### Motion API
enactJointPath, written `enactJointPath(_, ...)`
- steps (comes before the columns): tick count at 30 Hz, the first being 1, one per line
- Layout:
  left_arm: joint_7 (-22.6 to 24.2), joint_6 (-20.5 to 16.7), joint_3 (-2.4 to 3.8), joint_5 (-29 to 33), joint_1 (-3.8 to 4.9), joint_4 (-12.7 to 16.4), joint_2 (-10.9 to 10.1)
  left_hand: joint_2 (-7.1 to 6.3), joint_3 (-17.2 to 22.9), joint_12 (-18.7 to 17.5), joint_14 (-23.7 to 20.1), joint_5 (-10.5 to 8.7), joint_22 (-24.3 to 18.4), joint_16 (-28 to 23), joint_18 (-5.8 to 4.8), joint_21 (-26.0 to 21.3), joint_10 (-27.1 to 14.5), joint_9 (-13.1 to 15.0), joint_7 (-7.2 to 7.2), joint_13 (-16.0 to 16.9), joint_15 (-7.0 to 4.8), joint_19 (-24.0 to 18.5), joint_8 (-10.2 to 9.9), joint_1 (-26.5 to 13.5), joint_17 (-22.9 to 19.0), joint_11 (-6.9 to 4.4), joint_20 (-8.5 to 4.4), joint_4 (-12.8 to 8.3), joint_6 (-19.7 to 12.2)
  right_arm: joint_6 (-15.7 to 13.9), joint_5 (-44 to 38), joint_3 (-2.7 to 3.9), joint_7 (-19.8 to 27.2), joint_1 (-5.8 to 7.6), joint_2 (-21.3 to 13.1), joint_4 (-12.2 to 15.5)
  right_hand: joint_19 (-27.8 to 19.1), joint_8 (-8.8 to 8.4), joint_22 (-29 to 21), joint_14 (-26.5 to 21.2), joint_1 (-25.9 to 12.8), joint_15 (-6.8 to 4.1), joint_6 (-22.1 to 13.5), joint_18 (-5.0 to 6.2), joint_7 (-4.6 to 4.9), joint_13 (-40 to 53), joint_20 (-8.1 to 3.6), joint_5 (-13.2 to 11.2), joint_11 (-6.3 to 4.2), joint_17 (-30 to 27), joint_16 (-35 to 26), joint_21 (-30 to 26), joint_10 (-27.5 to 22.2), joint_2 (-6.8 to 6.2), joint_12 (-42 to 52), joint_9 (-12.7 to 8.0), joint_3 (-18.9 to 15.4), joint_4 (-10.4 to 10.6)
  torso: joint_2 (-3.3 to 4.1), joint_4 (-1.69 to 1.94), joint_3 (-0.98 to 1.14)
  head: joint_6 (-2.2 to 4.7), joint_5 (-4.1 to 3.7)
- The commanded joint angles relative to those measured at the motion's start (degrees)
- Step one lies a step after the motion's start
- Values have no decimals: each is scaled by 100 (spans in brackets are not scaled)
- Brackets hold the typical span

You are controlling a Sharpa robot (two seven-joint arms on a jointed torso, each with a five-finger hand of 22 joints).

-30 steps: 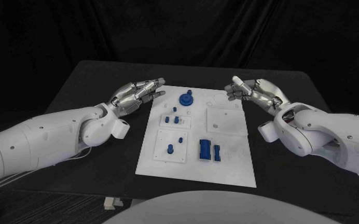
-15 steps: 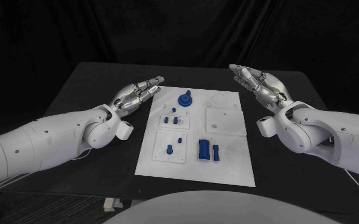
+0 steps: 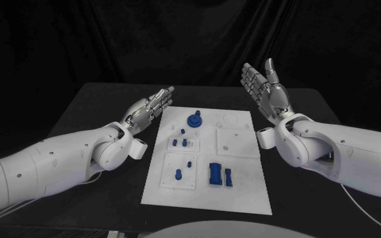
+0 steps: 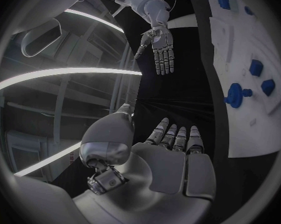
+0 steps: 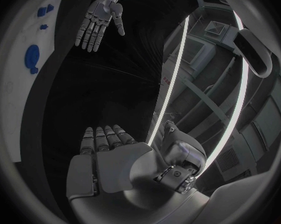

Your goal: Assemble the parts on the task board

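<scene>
Now both robot hands, left [image 3: 148, 110] and right [image 3: 265, 87], flank the task board [image 3: 238, 191] (fingers extended, empty).

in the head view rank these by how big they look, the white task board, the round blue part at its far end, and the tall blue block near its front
1. task board
2. tall blue block
3. round blue part, close to the block in apparent size and farther from the camera, so that order is unsure.

surface: black table [image 3: 95, 103] | on it: white task board [image 3: 238, 191], seemingly lying flat
</scene>
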Motion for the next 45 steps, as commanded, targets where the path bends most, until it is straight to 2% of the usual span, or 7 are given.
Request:
enactJointPath(1, -152, -1078, 119, 371, -21, 181, 47, -216, 233, -568, -3, -337, -5, -20, -244, -19, -52, -25, -20, -19, -40, 1, -49, -1346, -5, 9, -246, -302, -391, -1038, 659, 178, -368, -100, 223, -76, -1, -20, -5, -2, -127, -30, -20, -40, 1, -5, -29, -20, -20, -5, -21, -20, -1, 2, -20, -6, 15, 0, -73, -99, 69, 337, -16)
enactJointPath(4, -268, -1709, 282, 559, -46, 372, 87, -276, 301, -568, -3, -429, -5, -20, -269, -19, -52, -25, -20, -19, -40, 1, -49, -1714, -5, 9, -246, -383, -498, -1437, 920, 379, -495, -185, 444, -141, -1, -20, -5, -2, -127, -30, -20, -40, 1, -5, -29, -20, -20, -5, -21, -20, -1, 2, -20, -6, 15, 0, -119, -161, 113, 622, -32)
enactJointPath(5, -301, -1888, 328, 613, -54, 427, 98, -683, 315, -568, -3, -454, -5, -20, -269, -19, -52, -25, -20, -19, -40, 1, -49, -1811, -5, 9, -246, -405, -527, -1525, 977, 424, -523, -204, 493, -156, -1, -20, -5, -2, -127, -30, -20, -40, 1, -5, -29, -20, -20, -5, -21, -20, -1, 2, -20, -6, 15, 0, -130, -176, 123, 690, -35)
enactJointPath(7, -366, -2244, 421, 719, -68, 535, 120, -683, 731, -568, -3, -493, -5, -20, -697, -19, -52, -25, -20, -19, -40, 1, -49, -1975, -5, 9, -246, -440, -575, -1666, 1069, 495, -568, -234, 571, -179, -1, -20, -5, -2, -127, -30, -20, -40, 1, -5, -29, -20, -20, -5, -21, -20, -1, 2, -20, -6, 15, 0, -149, -201, 141, 810, -41)
enactJointPath(13, -566, -3332, 702, 1044, -112, 865, 189, -683, 731, -568, -3, -623, -5, -20, -697, -19, -52, -25, -20, -19, -40, 1, -49, -2486, -5, 9, -246, -962, -719, -1827, 1174, 576, -619, -268, 660, -205, -1, -20, -5, -2, -127, -30, -20, -40, 1, -5, -29, -20, -20, -5, -21, -20, -1, 2, -20, -6, 15, 0, -186, -252, 177, 1044, -54)
enactJointPath(23, -720, -4170, 918, 1294, -146, 1119, 241, -683, 731, -568, -3, -1060, -5, -20, -697, -19, -52, -25, -20, -19, -40, 1, -49, -3085, -5, 9, -246, -962, -1234, -1827, 1174, 576, -619, -268, 660, -205, -1, -20, -5, -2, -127, -30, -20, -40, 1, -5, -29, -20, -20, -5, -21, -20, -1, 2, -20, -6, 15, 0, -191, -258, 182, 1073, -55)
enactJointPath(45, -723, -4188, 923, 1299, -146, 1125, 242, -683, 731, -568, -3, -1060, -5, -20, -697, -19, -52, -25, -20, -19, -40, 1, -49, -4243, -5, 9, -246, -962, -1234, -1827, 1174, 576, -619, -268, 660, -205, -1, -20, -5, -2, -127, -30, -20, -40, 1, -5, -29, -20, -20, -5, -21, -20, -1, 2, -20, -6, 15, 0, -191, -258, 182, 1073, -55)
